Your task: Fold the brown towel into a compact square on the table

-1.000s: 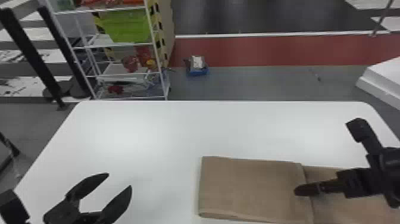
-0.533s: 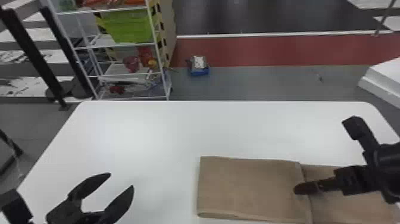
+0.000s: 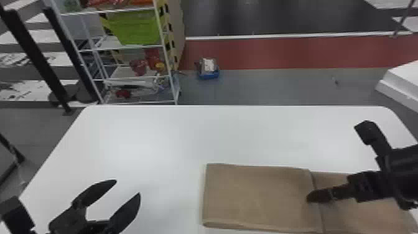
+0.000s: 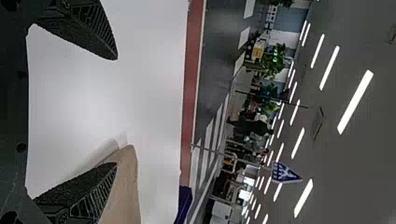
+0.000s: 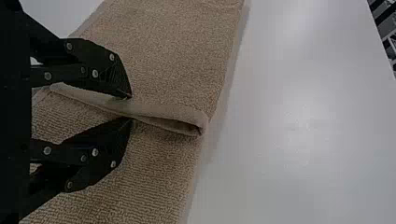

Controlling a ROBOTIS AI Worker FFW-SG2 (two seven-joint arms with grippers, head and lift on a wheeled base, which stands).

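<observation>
Right pincer (image 5: 129, 108) is closing on the upper layer's hem on the brown towel (image 3: 258, 196), part-folded on the table's (image 3: 186, 133) near right, presumably to set that fold. Left pincer (image 3: 128, 186) spread, empty. Head view hides this from me; right wrist view shows hem between tips.

Head view: looks forward and down from above, farthest off, across the table (image 3: 155, 140). Left wrist view: on its side, faces outward over the tabletop to ceiling lights (image 4: 356, 102). Right wrist view: looks down, close over the towel (image 5: 173, 56). Shared by all: table, towel. Shared by head and left wrist: red floor strip (image 3: 280, 53).
</observation>
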